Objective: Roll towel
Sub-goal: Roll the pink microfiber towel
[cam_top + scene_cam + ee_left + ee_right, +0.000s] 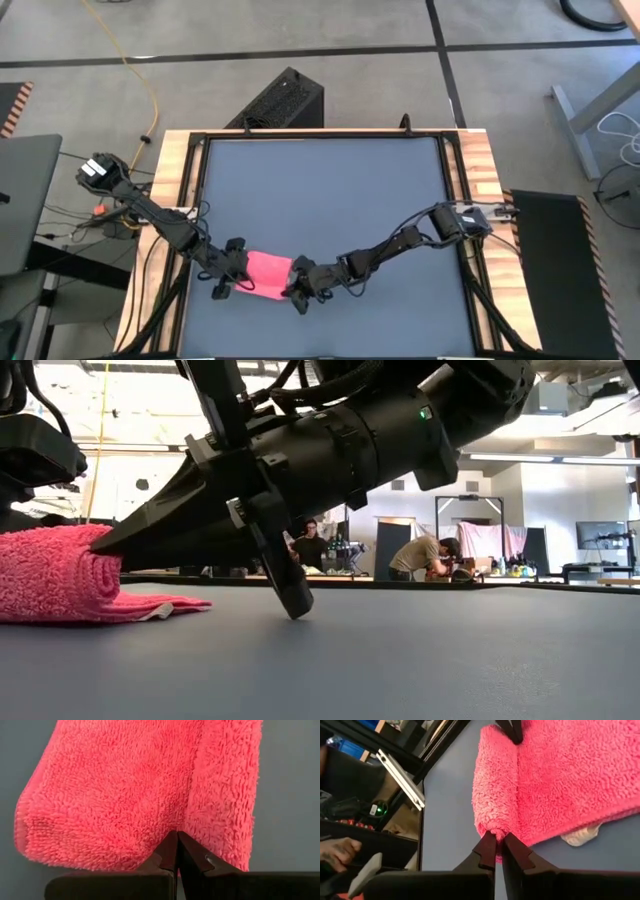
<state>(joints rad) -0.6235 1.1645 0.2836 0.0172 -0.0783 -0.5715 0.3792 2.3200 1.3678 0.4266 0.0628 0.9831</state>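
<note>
Right gripper [496, 842] has its fingertips nearly together, pinching one end of the towel's rolled edge. Pink towel [268, 272] lies partly rolled on the dark grey tabletop [330, 190], between both grippers. Left gripper [176, 840], fingertips pressed together, rests on the towel beside the roll, near the opposite end.

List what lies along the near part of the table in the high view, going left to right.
Left gripper at the towel's left end → pink towel → right gripper at its right end → the right arm's wrist, farther right.
</note>
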